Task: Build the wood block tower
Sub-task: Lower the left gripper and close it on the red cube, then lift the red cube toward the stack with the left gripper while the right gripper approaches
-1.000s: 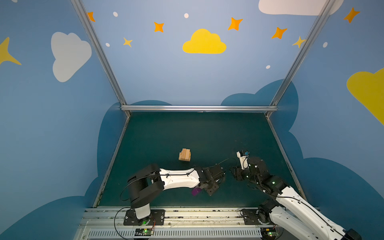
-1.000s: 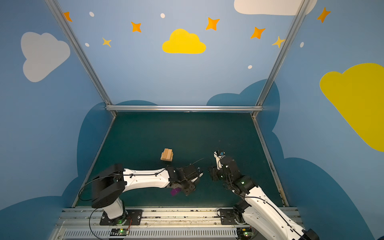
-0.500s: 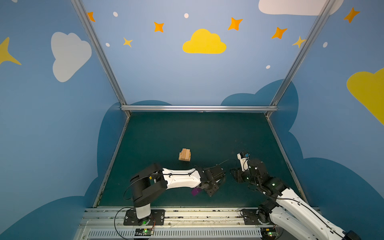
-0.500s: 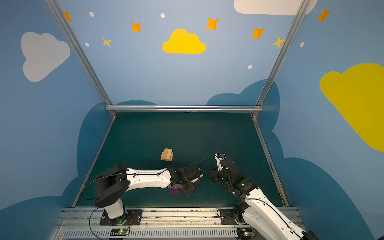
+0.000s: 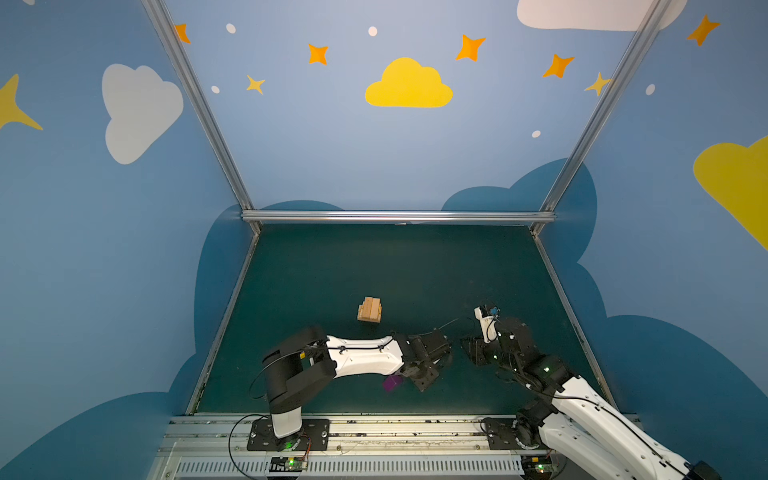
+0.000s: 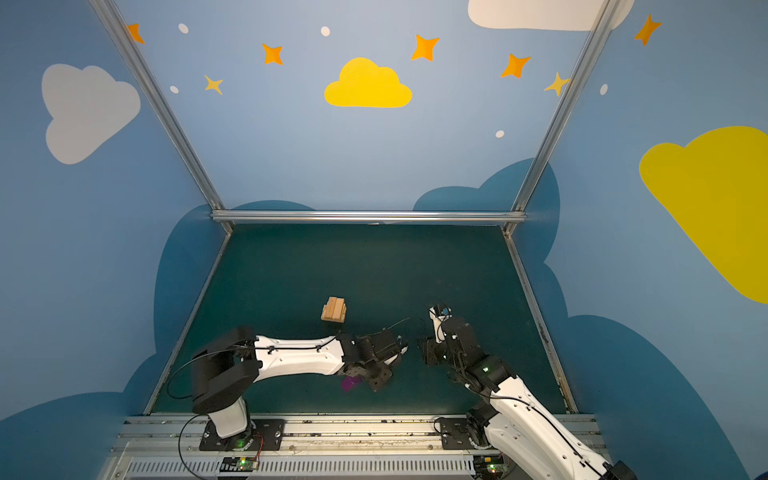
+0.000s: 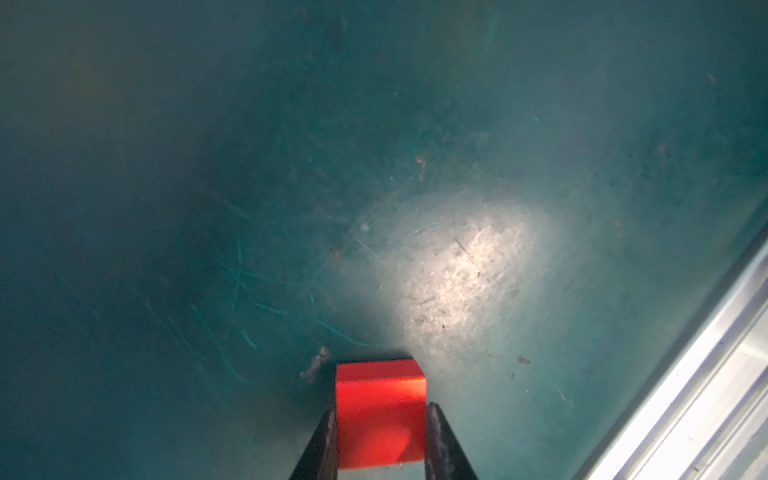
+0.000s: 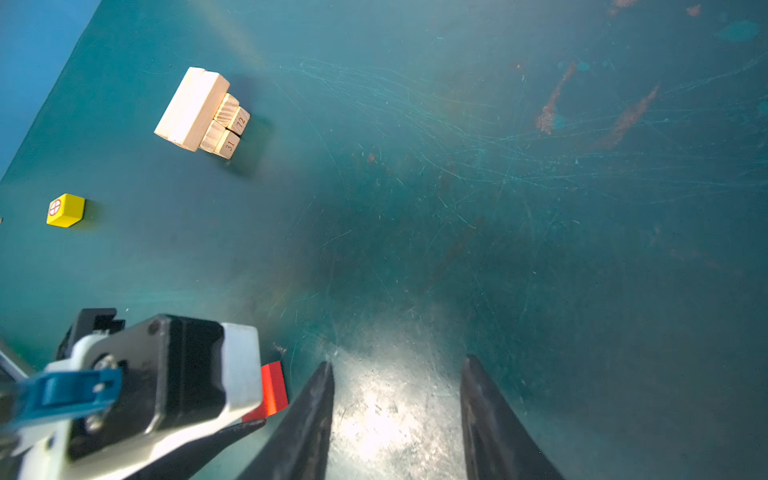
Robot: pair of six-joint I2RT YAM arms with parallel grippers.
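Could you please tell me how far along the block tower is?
Done: a low stack of tan planks stands. In hand: the left pincer grips the red cube. Left: the yellow cube and purple cube lie loose; the right pincer is open, empty.

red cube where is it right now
Left wrist view: the red cube is pinched in the left gripper down at the table. In both top views that gripper is front middle, facing the right gripper.
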